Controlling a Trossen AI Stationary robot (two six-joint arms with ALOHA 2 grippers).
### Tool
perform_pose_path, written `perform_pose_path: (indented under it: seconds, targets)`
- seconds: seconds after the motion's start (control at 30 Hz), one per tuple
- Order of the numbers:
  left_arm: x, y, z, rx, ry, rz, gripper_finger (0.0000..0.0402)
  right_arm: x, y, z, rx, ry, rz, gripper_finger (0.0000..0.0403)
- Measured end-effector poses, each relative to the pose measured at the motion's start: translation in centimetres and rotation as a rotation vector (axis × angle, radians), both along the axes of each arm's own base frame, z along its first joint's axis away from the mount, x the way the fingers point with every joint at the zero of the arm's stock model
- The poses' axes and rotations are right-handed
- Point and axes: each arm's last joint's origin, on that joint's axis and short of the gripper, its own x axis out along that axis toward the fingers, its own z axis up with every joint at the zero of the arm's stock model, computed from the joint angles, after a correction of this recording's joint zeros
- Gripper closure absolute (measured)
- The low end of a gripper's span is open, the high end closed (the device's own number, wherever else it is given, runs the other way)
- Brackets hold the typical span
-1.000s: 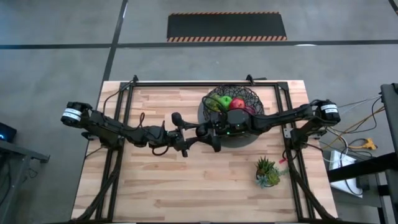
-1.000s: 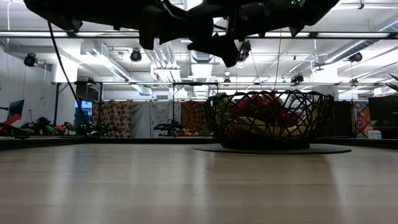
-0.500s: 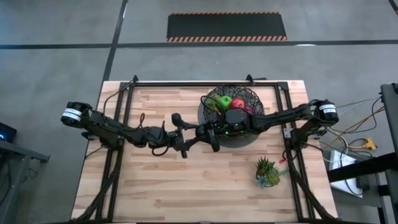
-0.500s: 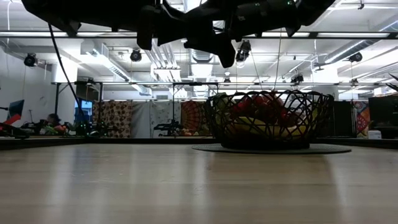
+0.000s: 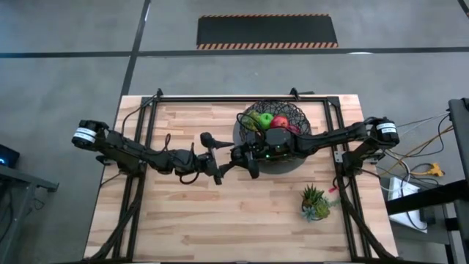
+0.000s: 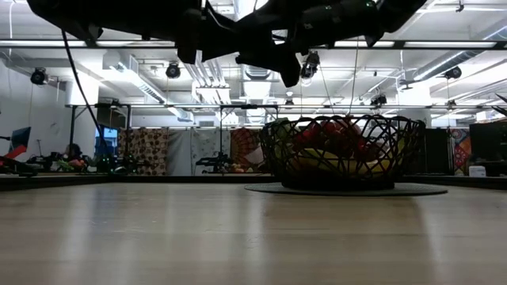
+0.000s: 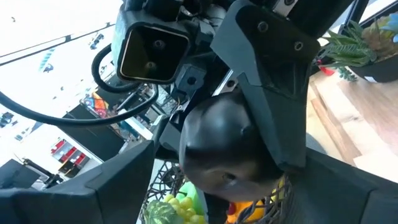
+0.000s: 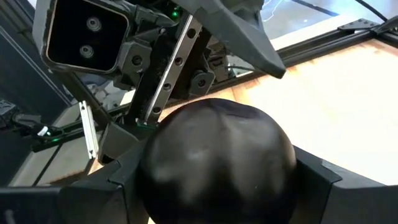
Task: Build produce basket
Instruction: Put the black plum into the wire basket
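A smooth, dark, round toy fruit (image 8: 217, 155) hangs in mid-air just left of the basket (image 5: 275, 128), where my two grippers meet nose to nose. My right gripper (image 5: 245, 155) is shut on it. My left gripper (image 5: 212, 158) faces it from the other side, open, with its fingers (image 7: 68, 186) standing wide on either side of the fruit. The black wire basket rests on its grey disc base and holds a green apple (image 5: 264, 119), a red apple (image 5: 279, 122), green grapes (image 7: 174, 208) and other produce. My right gripper pinches the dark fruit between its two fingers (image 8: 87, 193), one on each opposite side (image 8: 149, 180) of the ball. The fingers lie about level and come from the table's right. The fruit is lifted clear, high above the tabletop.
A small spiky green potted plant (image 5: 315, 202) stands near the table's right front. Black frame rails (image 5: 146, 125) run along the table's left, right and far sides. Bare wood (image 5: 220, 220) lies in front of the arms.
My left gripper has opened around the dark fruit, and its wrist has rolled slightly. Both arms have stayed where they were, and the fruit has kept its place between them.
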Motion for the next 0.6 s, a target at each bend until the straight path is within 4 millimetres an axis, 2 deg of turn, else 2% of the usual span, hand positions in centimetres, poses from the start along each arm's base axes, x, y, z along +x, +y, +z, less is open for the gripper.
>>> perform_pose_path:
  seconds: [0.33,0.6]
  targets:
    - [-0.2,0.1,-0.4,-0.017,0.005,0.011,0.0068,-1.1,-1.1,0.6,-0.015,0.143,-0.02,0.0152]
    - [-0.5,0.3,0.4,-0.026,-0.042,0.059,0.0068,-2.1,-1.8,1.2,-0.022,0.305,-0.045,0.0152]
